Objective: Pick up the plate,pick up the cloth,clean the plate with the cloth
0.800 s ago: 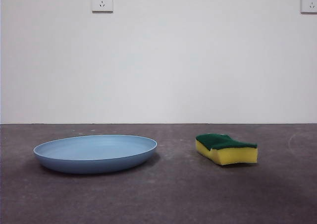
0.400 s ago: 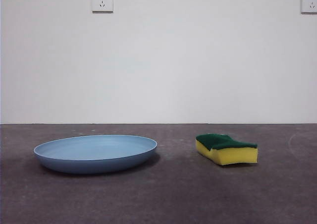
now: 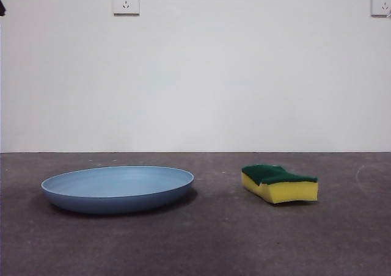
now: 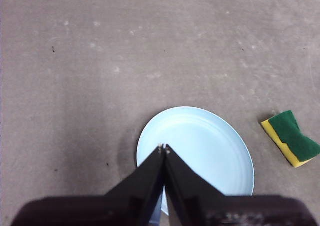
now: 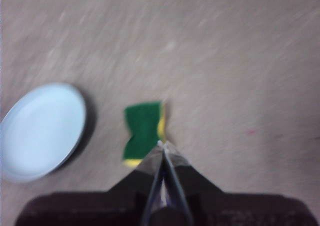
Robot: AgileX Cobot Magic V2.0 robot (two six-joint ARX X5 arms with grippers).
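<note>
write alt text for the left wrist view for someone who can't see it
Seen from above, the left gripper, its two black jaws shut together, hangs over a round light blue plate lying flat on a grey table. A yellow sponge with its green layer up lies apart from the plate.

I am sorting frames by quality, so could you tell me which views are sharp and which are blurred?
Front view: sharp; the plate casts a soft shadow. Left wrist view: sharp, with the left gripper crisp. Right wrist view: smeared throughout, blurring the sponge and right gripper.
</note>
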